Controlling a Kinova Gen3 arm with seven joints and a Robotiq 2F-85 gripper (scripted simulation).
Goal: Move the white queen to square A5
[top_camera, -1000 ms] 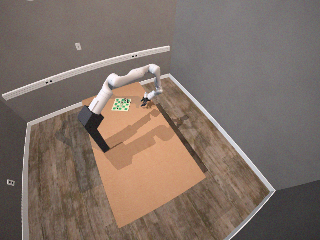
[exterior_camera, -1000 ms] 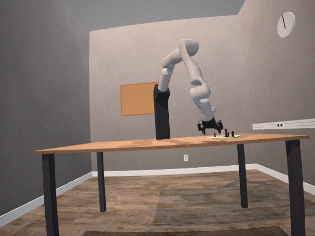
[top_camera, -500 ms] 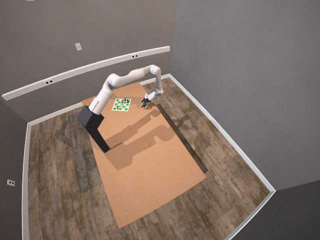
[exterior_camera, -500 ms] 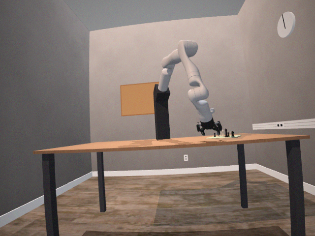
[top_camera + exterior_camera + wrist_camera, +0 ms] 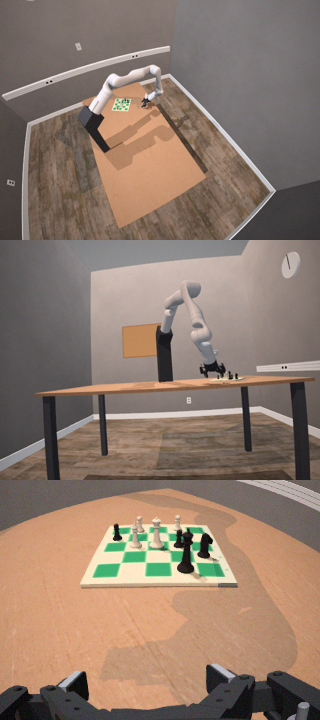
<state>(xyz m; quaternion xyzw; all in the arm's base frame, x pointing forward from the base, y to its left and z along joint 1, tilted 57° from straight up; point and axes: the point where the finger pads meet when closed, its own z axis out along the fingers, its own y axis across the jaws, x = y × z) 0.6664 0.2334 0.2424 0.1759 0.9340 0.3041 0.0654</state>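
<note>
The green and cream chessboard [image 5: 113, 109] [image 5: 240, 378] [image 5: 90, 580] lies on the wooden table [image 5: 144, 167] [image 5: 129, 388] [image 5: 60, 640]. In the wrist view, the white queen [image 5: 156, 534], the tallest white piece, stands near the board's middle rows, with two or three smaller white pieces [image 5: 136, 538] beside and behind it. A tall black piece [image 5: 186, 554] and a black knight [image 5: 204, 546] stand to its right, a black pawn [image 5: 118, 532] to its left. My gripper [image 5: 143, 104] [image 5: 212, 372] [image 5: 146, 683] is open and empty, low over the bare table beside the board, facing it.
The arm's black pedestal [image 5: 93, 126] [image 5: 164, 356] stands on the table on the other side of the board from the gripper. The table edge [image 5: 165, 113] runs close behind the gripper. The board's edge labels are too small to read.
</note>
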